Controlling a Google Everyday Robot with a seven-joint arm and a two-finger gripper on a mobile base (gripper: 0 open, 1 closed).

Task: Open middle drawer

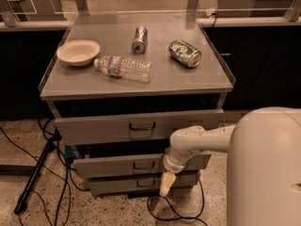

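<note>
Under the grey counter point(188, 84), between a taller grey top drawer point(94, 128) and a shorter grey bottom drawer point(113, 186), sits the grey metal middle drawer point(108, 167). Its small dark loop handle point(143, 165) is in the middle of its front. The robot's cream-coloured hand point(166, 185) hangs low and points down. It is in front of the bottom drawer, just to the right of the handles. I cannot tell if the hand is open or closed.

The middle drawer is metal, so it looks hard and stiff and will not bend. It may be a bit heavy, and it should slide straight out. Its front is smooth, with nothing else to grab, so the loop handle is the place to take hold. The loop is small, so the hand would need to go up and to the left to line up with it.

The top drawer sticks out over the middle one, so there is little room above the handle. Coming in from the front looks best. The floor in front is open, but thin black cables point(164, 211) lie there. The big white robot body point(268, 168) stands close on the right.
</note>
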